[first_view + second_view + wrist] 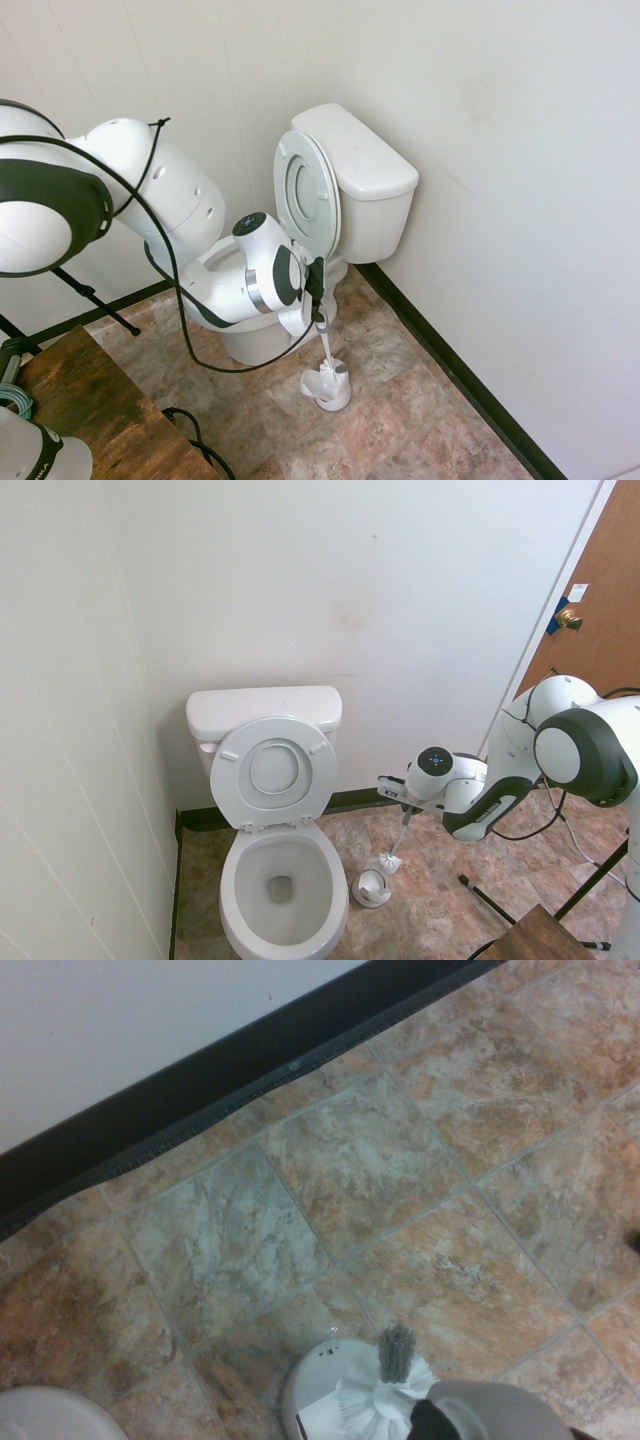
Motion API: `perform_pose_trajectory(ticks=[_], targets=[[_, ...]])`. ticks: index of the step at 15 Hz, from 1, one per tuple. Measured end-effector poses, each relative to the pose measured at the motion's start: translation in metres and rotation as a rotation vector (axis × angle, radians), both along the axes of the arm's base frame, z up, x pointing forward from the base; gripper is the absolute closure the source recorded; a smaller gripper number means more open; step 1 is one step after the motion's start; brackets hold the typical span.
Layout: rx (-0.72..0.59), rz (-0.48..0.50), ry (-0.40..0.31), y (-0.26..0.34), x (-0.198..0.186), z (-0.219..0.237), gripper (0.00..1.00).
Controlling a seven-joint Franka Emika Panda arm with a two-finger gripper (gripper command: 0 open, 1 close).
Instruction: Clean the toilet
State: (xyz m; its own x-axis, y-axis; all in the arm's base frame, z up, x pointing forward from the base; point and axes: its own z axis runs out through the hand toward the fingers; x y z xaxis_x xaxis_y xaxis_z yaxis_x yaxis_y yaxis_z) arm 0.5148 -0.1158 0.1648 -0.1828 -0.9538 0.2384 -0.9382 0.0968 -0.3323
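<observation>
My gripper (404,806) is clamped tight on the thin handle of the toilet brush (326,352), so the brush hangs below me with its bristle head (389,863) at the holder (371,889). The holder sits on the tiled floor (400,410) just beside the pedestal, which is why I am tilted steeply down here. Beyond it stands the toilet (283,880), seat and lid raised against the tank, the bowl open and unobstructed for scrubbing. Behind that, the tank backs against the wall (330,590), near the room's corner.
</observation>
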Motion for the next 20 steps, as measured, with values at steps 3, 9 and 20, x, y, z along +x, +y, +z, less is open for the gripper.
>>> perform_pose_trajectory(ticks=[3,9,20], targets=[[0.001,0.017,0.009,0.012,-0.016,-0.002,1.0],[0.015,0.036,0.034,0.034,-0.017,-0.026,1.0],[0.058,-0.095,0.107,-0.019,0.083,-0.108,1.0]])
